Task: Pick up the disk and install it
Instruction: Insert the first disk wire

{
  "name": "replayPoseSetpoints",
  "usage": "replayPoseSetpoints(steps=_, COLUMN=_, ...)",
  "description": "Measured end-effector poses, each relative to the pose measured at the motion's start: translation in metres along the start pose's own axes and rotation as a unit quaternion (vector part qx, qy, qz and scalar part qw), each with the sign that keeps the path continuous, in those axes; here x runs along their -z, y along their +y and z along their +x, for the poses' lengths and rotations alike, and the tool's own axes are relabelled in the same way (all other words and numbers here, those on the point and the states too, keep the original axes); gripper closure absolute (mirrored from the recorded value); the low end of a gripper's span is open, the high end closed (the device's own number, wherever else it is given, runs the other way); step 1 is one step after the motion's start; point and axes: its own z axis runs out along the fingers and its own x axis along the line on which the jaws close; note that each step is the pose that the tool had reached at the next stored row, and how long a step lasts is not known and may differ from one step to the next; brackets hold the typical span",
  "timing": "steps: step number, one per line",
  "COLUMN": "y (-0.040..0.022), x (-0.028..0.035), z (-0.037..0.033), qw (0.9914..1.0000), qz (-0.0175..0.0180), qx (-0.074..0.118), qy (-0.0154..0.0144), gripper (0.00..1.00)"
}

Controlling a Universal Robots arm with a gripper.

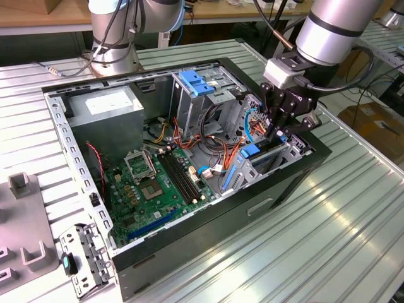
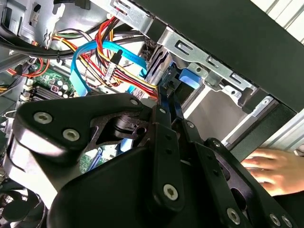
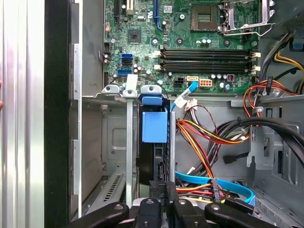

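1. The black multi-link gripper (image 1: 285, 126) hangs from the grey Universal Robots arm, low over the drive bay at the front corner of the open black desktop computer case (image 1: 189, 252), on the exterior view's right.
2. The disk (image 3: 154, 142), a flat grey metal drive in bright blue plastic carrier rails, stands on edge in the silver metal drive bay slot (image 3: 128, 137). In the first wrist view its blue end tab sits near the bay's far lip.
3. The gripper's fingers (image 3: 160, 190) are drawn narrow, pinching the near edge of the disk; the second wrist view shows the same thin grip running down onto the blue rail (image 2: 187, 78).
4. My read on progress: the pick-up is done and the disk is well inside its slot. Whether it is fully seated I cannot tell, since the gripper has not let go.
5. A thin flat blue cable (image 2: 95, 59) and a bundle of red, orange and yellow wires (image 3: 199, 137) lie just beside the bay, near the disk.
6. The green motherboard (image 1: 154, 186) lies beyond the bay, apart from the action.
7. A person's hand (image 2: 275, 168) rests on the ribbed metal table (image 1: 328, 240) outside the case wall.
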Motion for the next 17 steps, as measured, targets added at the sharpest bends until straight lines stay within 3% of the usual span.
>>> replayPoseSetpoints(steps=1, y=0.0, x=0.0012, z=0.0, qw=1.0, qz=0.0001, qx=0.0, qy=0.0, gripper=0.82)
replayPoseSetpoints(steps=2, y=0.0, x=0.0064, z=0.0002, qw=1.0, qz=0.0002, qx=0.0, qy=0.0004, gripper=0.76)
replayPoseSetpoints(steps=5, y=0.0, x=0.0144, z=0.0004, qw=1.0, qz=0.0004, qx=0.0, qy=0.0003, gripper=0.76)
replayPoseSetpoints(steps=7, y=0.0, x=0.0146, z=0.0004, qw=1.0, qz=0.0004, qx=0.0, qy=0.0001, gripper=0.78)
replayPoseSetpoints(steps=10, y=0.0, x=0.015, z=0.0004, qw=1.0, qz=0.0004, qx=0.0, qy=0.0002, gripper=0.89)
replayPoseSetpoints(steps=17, y=0.0001, x=0.0158, z=0.0004, qw=1.0, qz=0.0004, qx=0.0, qy=0.0003, gripper=0.89)
